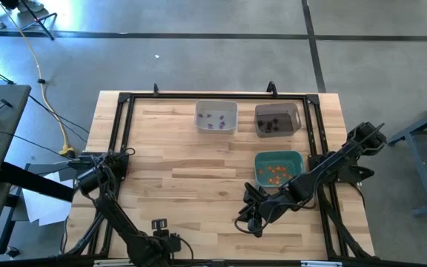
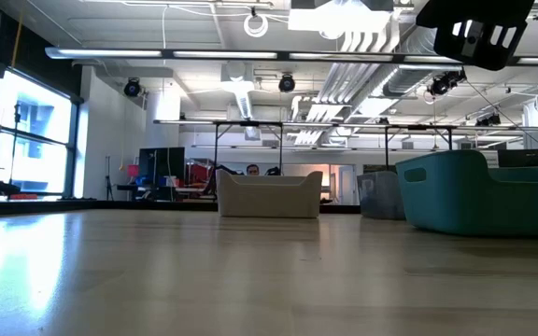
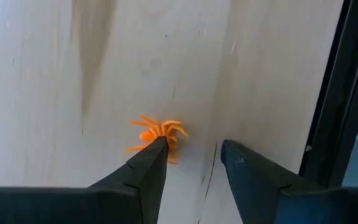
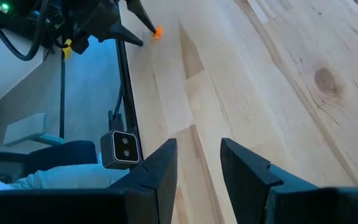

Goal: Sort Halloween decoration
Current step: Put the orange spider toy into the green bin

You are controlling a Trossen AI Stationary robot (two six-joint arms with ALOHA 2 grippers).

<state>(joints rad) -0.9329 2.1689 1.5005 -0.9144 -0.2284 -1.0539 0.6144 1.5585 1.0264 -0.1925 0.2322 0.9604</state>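
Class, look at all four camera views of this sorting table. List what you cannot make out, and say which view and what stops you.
- White bin, high view: purple trinkets inside too small to identify.
- Dark bin, high view: contents only dark specks.
- Teal bin, low view: its wall hides the contents; the picture's edge cuts it off.
- Orange spider, left wrist view: partly covered by the left hand's finger; contact unclear.

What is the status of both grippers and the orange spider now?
Left gripper open over orange spider, one finger touching it. Right gripper open, empty, near teal bin. Nothing blocking.
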